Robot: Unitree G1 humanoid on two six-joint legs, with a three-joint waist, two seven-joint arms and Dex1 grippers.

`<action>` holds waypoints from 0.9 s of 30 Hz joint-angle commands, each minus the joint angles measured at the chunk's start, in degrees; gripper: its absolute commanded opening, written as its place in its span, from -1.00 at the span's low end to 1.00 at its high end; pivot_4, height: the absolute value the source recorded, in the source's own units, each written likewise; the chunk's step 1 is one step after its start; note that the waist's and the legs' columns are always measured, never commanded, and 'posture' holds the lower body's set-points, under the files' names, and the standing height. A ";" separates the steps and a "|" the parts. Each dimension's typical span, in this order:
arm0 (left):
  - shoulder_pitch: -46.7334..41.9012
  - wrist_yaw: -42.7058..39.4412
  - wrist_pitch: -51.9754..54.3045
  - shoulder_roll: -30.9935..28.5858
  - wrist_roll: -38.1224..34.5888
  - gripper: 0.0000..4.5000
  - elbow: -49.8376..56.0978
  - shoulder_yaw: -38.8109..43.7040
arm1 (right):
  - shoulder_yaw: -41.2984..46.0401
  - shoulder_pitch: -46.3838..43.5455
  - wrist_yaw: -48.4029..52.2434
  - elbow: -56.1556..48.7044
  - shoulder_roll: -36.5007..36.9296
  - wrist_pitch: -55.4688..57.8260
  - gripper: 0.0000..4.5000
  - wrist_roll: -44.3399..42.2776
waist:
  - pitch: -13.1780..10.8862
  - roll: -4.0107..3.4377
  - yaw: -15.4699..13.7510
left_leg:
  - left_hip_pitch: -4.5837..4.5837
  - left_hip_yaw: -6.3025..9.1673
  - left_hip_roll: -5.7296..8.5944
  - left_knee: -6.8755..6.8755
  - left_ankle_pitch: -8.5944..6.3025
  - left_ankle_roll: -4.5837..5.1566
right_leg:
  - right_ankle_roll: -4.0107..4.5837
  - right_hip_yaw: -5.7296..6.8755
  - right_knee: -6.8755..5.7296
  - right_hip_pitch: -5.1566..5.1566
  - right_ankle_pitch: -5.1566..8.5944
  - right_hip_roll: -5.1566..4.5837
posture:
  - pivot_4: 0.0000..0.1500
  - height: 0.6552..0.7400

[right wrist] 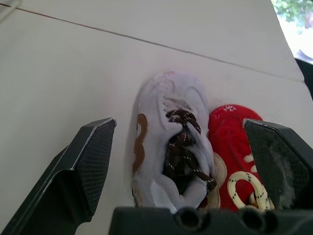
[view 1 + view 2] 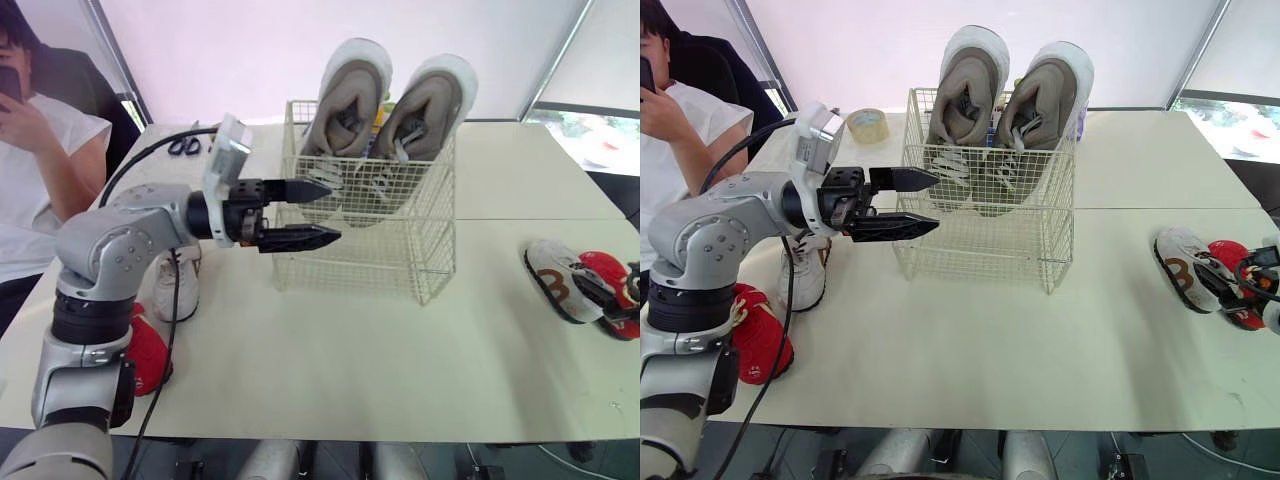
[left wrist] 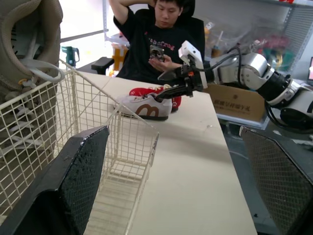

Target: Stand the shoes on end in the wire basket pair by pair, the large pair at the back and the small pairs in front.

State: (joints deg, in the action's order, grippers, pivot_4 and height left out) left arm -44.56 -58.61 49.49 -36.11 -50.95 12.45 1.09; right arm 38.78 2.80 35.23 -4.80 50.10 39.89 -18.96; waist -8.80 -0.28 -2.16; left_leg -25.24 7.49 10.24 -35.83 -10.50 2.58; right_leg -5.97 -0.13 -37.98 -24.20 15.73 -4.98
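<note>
shoes (image 2: 352,95) upright in basket (image 2: 420,262), heels seemingly up; left claw (image 2: 333,212), right claw (image 1: 179,123) spread wide

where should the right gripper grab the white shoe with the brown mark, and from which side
Probably the collar wall on its free, brown-marked side, coming from above: one jaw inside the opening, the other outside. The white shoe lies sole down, and the red shoe sits against its other side, blocking a pinch across the width.
</note>
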 commanded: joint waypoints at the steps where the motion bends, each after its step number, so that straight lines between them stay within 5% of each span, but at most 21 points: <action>1: 0.13 0.52 -0.83 -0.04 0.17 0.96 2.08 0.96 | 0.22 -1.23 -0.55 2.18 -0.14 -1.01 1.00 -0.20 | 0.00 0.00 -0.01 | 0.00 0.00 0.00 0.00 0.00 0.00 | 0.00 0.00 0.00 0.00 0.00 0.00 | 1.00 1.00; 23: -0.55 1.66 -3.81 1.91 4.56 0.96 2.25 0.07 | -5.74 -0.92 -1.14 7.36 -2.86 -1.04 1.00 -0.24 | -0.01 0.00 -0.02 | 0.00 0.00 0.00 0.02 0.00 0.00 | 0.01 0.00 0.01 0.01 0.01 0.00 | 1.00 1.00; 27: -0.96 1.71 -4.33 2.21 5.37 1.00 1.68 -0.04 | -6.57 -1.51 -1.27 7.63 -2.85 -1.37 0.39 -0.30 | -0.01 0.00 -0.01 | 0.00 0.00 0.00 0.02 0.00 0.00 | 0.01 0.00 0.01 0.00 0.01 0.00 | 1.00 1.00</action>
State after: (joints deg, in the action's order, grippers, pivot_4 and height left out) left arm -43.65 -57.03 46.57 -33.81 -46.00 13.94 0.84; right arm 31.83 1.99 34.05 2.75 47.05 38.71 -18.93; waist -8.81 -0.29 -2.17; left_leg -25.24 7.49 10.24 -35.81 -10.50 2.58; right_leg -5.97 -0.13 -37.97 -24.20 15.74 -4.98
